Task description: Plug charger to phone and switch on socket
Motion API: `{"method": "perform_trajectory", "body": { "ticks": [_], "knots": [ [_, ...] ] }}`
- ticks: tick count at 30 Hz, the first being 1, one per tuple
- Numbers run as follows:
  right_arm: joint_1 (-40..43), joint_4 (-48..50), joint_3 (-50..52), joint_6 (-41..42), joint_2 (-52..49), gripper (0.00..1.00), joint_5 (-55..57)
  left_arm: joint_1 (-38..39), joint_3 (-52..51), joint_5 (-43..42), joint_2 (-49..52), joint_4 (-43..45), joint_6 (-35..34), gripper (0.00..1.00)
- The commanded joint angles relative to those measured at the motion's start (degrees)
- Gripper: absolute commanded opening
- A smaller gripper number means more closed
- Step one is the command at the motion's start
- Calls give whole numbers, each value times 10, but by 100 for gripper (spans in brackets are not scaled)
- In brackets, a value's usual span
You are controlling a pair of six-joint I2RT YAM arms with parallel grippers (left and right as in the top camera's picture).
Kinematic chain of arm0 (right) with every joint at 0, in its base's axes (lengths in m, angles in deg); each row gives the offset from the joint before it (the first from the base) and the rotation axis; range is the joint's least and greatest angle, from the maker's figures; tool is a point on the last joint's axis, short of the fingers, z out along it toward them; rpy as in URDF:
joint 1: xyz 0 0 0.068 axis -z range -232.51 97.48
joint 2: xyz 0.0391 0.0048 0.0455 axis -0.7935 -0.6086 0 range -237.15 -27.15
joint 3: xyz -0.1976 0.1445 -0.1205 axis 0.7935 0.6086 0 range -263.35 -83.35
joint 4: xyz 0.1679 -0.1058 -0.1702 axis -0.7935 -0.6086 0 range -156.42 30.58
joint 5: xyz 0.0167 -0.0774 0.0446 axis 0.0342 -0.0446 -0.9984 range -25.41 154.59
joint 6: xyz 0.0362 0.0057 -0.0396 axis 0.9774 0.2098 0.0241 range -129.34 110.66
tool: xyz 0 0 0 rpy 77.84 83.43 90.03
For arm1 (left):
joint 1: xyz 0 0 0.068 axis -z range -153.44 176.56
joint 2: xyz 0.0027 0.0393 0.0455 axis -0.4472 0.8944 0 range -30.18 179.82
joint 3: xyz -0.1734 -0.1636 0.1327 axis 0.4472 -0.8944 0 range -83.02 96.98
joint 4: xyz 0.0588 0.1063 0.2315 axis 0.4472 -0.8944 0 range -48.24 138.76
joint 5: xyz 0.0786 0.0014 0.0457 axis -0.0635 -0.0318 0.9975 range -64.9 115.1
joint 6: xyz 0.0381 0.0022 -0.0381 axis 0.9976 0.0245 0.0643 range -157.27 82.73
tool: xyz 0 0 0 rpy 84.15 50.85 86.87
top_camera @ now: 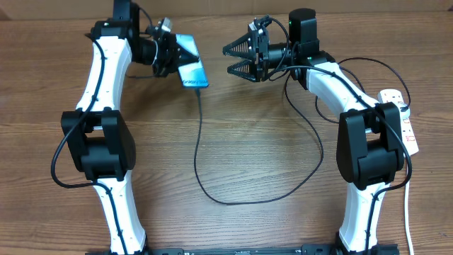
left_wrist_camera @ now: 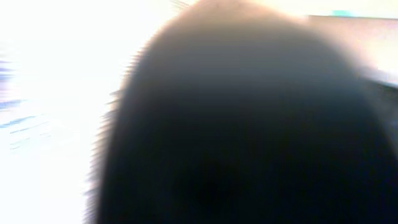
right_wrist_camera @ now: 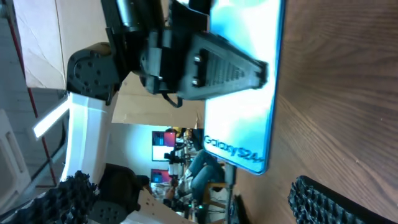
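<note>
1. A big dark blur (left_wrist_camera: 249, 124) sits right up against the left wrist camera and fills most of that view. I cannot tell what it is.
2. The left hand (top_camera: 178, 57) is clamped on the phone (top_camera: 191, 65). In the right wrist view, one black finger (right_wrist_camera: 227, 71) lies across the screen.
3. The phone is slim, with dark edges and a light blue screen. "Galaxy S24" is written near its lower end. It is at the far side of the worktop (top_camera: 255, 142), left of the middle. It looks tipped, and I cannot tell if it touches the wood.
4. The charger (top_camera: 197, 142) is a thin black cable. It runs from the phone's near end toward the robot, makes a wide loop on the worktop, and goes back up by the right arm. Its tip meets the phone's short edge. It looks plugged in, but I cannot be sure.
5. The right hand (top_camera: 237, 59) has its fingers wide apart and holds nothing. It faces the phone across a gap.
6. The socket (top_camera: 407, 124) is long and white with small red switches. It lies at the right edge of the worktop, beside the right arm's elbow, with its long side running from far to near. It is behind the right hand and out to its right, and the hand points the other way. The right arm is much nearer to it than the left, so I think that arm must turn round to reach a switch.
</note>
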Motion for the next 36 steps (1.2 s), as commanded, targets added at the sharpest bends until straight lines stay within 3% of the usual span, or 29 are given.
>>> {"method": "perform_trajectory", "body": {
  "ticks": [1, 17, 25, 36],
  "knots": [
    [-1, 2, -10, -29, 18, 100, -9, 11, 2, 60, -6, -19, 86, 4],
    [-1, 2, -10, -29, 18, 100, -7, 92, 1, 299, -4, -83, 92, 4],
    [-1, 2, -10, -29, 18, 100, -7, 134, -32, 407, -2, -81, 30, 4],
    [-1, 2, -10, -29, 18, 100, -7, 137, -135, 397, -2, -7, 16, 4]
  ]
}}
